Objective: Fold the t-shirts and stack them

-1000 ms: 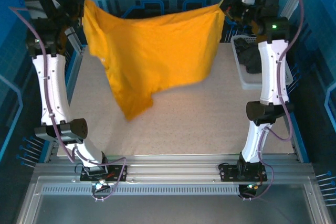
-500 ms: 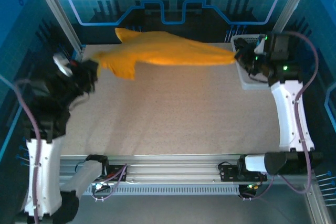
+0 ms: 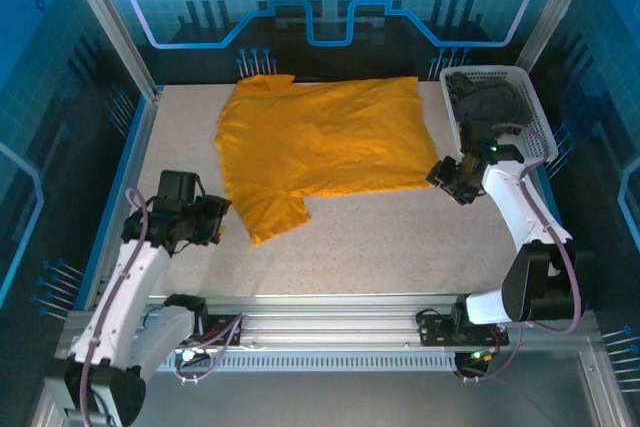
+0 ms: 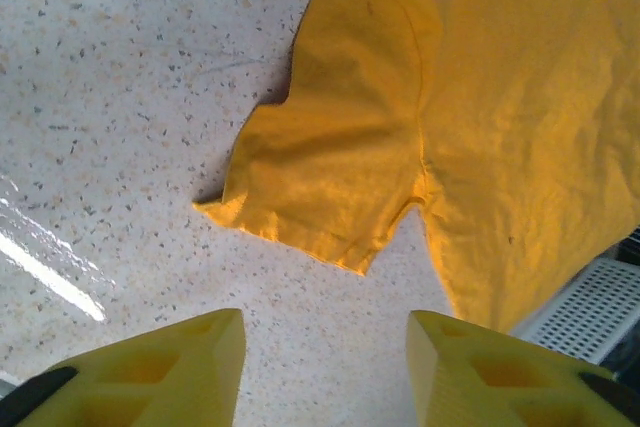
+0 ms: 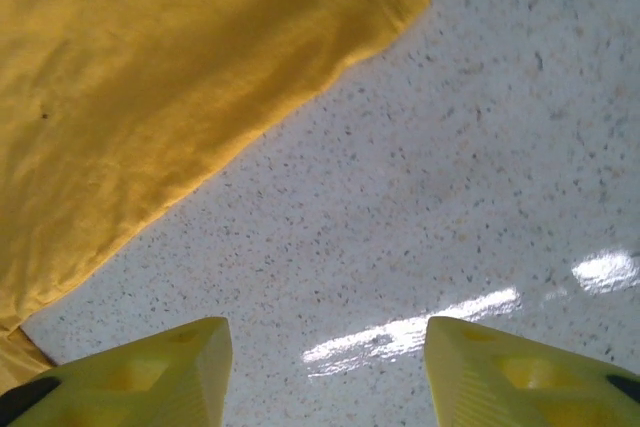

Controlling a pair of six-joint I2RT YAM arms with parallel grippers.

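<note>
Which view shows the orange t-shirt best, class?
Top external: the orange t-shirt lies spread flat, whole outline visible. Left wrist catches one sleeve and some body; right wrist, a hem corner.

Mustard-orange t-shirt; speckled off-white table; seemingly charcoal cloth, white basket.

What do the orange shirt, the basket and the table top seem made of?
The orange shirt looks like soft matte cloth, probably cotton: wrinkles, stitched hems. The basket seems white plastic: moulded lattice walls. The table top is speckled, glossy, stone-like; it reflects light.
</note>
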